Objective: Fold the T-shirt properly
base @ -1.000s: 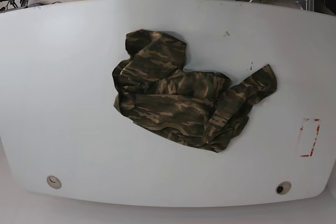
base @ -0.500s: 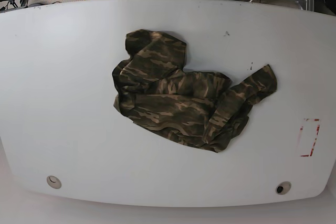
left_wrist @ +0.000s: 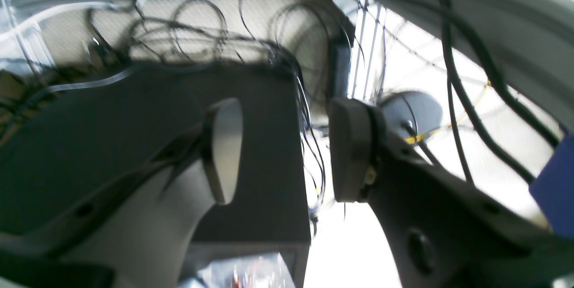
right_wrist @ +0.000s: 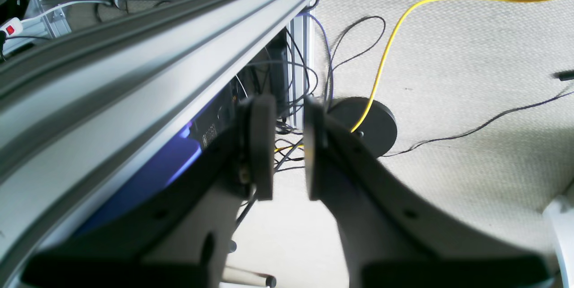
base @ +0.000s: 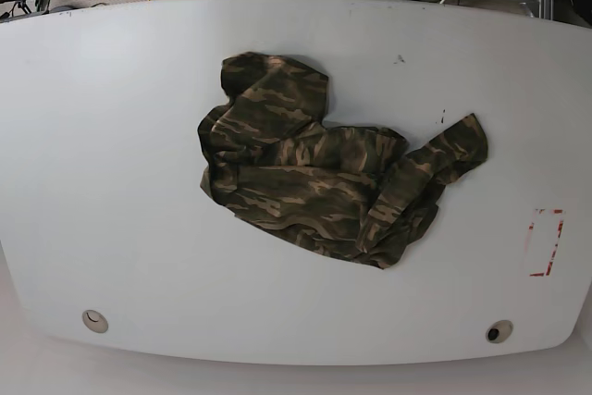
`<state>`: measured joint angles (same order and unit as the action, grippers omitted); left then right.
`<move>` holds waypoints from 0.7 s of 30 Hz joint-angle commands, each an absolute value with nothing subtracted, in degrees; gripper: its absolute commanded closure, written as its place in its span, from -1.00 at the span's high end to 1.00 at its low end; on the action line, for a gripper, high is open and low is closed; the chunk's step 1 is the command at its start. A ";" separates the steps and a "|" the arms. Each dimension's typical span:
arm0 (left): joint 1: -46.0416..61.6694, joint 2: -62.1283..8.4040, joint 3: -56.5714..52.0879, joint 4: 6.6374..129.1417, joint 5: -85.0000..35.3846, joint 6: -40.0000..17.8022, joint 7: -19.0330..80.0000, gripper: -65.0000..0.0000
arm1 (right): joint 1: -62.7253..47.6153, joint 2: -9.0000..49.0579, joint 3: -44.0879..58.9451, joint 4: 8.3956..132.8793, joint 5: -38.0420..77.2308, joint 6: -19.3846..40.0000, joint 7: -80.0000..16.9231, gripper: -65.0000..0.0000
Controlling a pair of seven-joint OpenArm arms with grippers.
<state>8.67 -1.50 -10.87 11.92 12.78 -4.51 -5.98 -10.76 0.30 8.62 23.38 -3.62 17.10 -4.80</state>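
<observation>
Item: T-shirt (base: 324,173), camouflage, crumpled in a heap mid-table (base: 111,136), unmoved against the earlier base views; no fold begun

Left gripper (left_wrist: 287,153): jaws apart with a clear gap, nothing between them; beyond it only cables and frame, the shirt nowhere near

Right gripper (right_wrist: 289,144): jaws narrow, a slim gap, empty; carpet and a yellow cable (right_wrist: 448,1) lie past its fingertips

Change: none on the table; both arms sit off it, so the first reach is likely ahead
</observation>
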 commanded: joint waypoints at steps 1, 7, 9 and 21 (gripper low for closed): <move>10.77 -1.71 -10.95 13.14 12.44 -4.53 -7.78 -0.11 | -13.05 0.22 8.66 26.51 -3.30 17.54 -4.62 -0.69; 16.04 -1.71 -10.95 20.62 12.44 -4.53 -8.66 -0.11 | -19.91 -1.80 8.66 38.20 -3.47 17.54 -6.37 -0.69; 18.59 -1.63 -10.95 24.75 12.35 -4.53 -8.66 -0.11 | -22.55 -2.51 8.66 42.15 -3.30 17.54 -7.25 -0.69; 32.40 -1.45 -11.03 45.67 12.35 -4.53 -8.66 -0.11 | -35.91 -3.91 8.66 61.05 -3.74 17.54 -7.52 -0.69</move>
<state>30.63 -1.28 -10.98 43.81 12.40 -4.54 -8.21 -34.28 -3.95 8.58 59.05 -4.12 17.12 -7.97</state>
